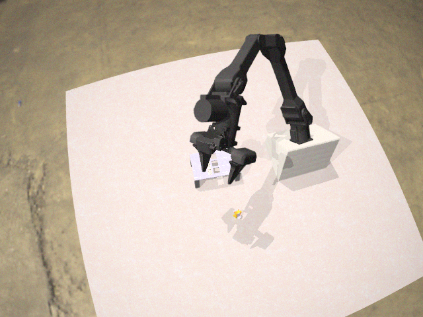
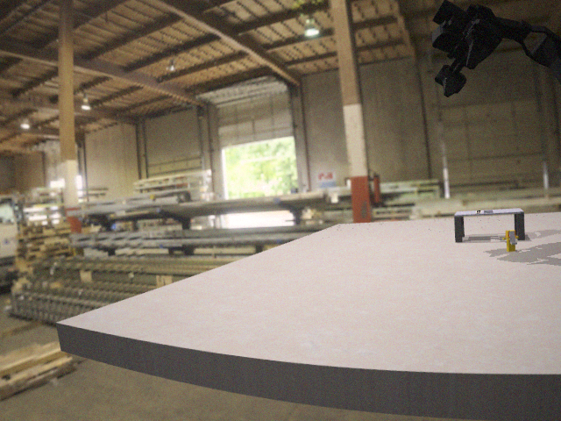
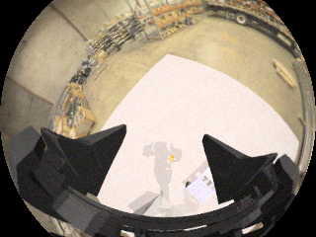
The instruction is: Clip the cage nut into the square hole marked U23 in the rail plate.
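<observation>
Open gripper [image 1: 217,177] [image 2: 442,64] [image 3: 166,133], nothing grasped.
You are holding its fingers wide, high above the table [image 1: 143,238] [image 2: 316,294] [image 3: 197,99]; in your top view, the cage nut [image 1: 236,214] [image 2: 511,240] [image 3: 172,158] is standing at the rail plate's [image 1: 197,165] [image 2: 502,211] [image 3: 199,190] five o'clock.

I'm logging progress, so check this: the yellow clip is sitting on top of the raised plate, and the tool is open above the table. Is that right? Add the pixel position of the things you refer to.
Not quite: the yellow clip [image 1: 237,213] [image 2: 511,240] [image 3: 172,158] stands on the table, beside the raised plate [image 1: 201,173] [image 2: 493,211] [image 3: 199,190], as the exterior view shows. The rest is right.
</observation>
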Controlling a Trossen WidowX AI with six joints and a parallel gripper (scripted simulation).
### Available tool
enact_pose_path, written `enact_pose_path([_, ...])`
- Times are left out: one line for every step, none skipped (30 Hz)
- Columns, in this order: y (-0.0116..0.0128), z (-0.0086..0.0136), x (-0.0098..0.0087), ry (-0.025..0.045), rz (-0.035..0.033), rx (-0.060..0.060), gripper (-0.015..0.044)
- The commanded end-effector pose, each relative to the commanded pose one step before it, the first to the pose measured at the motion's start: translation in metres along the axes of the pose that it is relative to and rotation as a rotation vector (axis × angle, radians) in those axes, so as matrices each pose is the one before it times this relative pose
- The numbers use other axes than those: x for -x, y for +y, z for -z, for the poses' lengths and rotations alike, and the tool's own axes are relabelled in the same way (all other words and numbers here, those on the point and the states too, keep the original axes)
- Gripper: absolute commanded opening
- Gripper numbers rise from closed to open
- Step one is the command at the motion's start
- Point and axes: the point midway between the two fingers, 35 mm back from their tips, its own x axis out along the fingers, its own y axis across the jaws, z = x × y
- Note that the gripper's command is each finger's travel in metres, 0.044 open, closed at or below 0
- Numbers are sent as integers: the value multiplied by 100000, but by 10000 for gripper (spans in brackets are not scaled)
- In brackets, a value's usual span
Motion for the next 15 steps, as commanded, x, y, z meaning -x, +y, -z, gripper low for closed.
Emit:
enact_pose_path([-458,4526,-5768,19583,8335,-4863,440])
enact_pose_path([-85,828,-1339,4153,2203,-1168,440])
enact_pose_path([-91,791,-1305,3975,2309,-1193,440])
enact_pose_path([-109,721,-1243,3659,2442,-1324,440])
enact_pose_path([-108,697,-1217,3513,2524,-1311,440])
enact_pose_path([-119,638,-1163,3226,2623,-1407,440])
enact_pose_path([-118,608,-1131,3041,2696,-1419,440])
enact_pose_path([-155,628,-1241,3130,3246,-1816,440])
enact_pose_path([-179,806,-1557,3811,4224,-2165,440])
enact_pose_path([-155,813,-1544,3631,4344,-2013,440])
enact_pose_path([-130,811,-1510,3398,4399,-1836,440])
enact_pose_path([-81,637,-1171,2518,3507,-1328,440])
enact_pose_path([-38,381,-697,1445,2123,-749,440])
enact_pose_path([-10,126,-231,470,710,-242,440])
enact_pose_path([0,0,0,0,0,0,440])
